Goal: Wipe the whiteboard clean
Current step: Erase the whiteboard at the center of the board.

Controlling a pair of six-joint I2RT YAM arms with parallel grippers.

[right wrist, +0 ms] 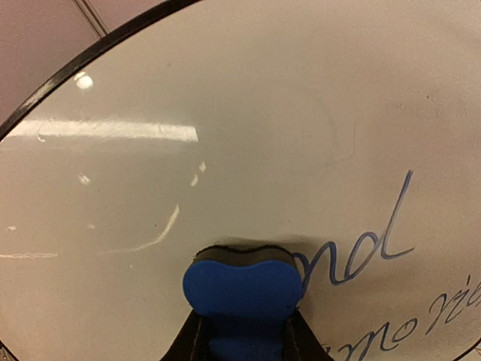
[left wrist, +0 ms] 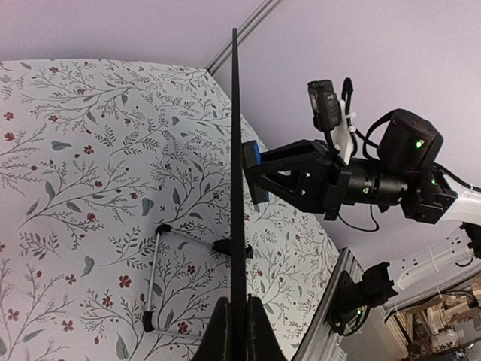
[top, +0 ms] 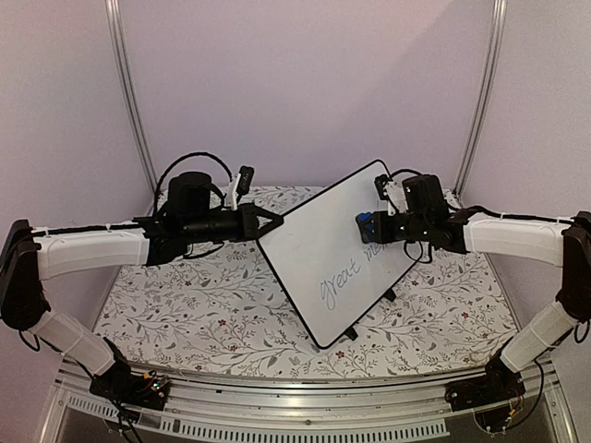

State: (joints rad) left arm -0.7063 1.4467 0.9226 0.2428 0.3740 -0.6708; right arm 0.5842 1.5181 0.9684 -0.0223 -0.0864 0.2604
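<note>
The whiteboard is standing tilted on the table, with blue cursive writing on its lower right part. My left gripper is shut on the board's left rim. In the left wrist view the board shows edge-on as a thin black line clamped between the fingers of the left gripper. My right gripper is shut on a blue eraser, whose dark felt face presses on the whiteboard just left of the letters "nd". The eraser touches the board's right face.
A floral cloth covers the table. A thin metal rod with black end feet reaches out from the board's left face, over the cloth. Two slanted metal posts stand at the back corners. A metal rail runs along the near edge.
</note>
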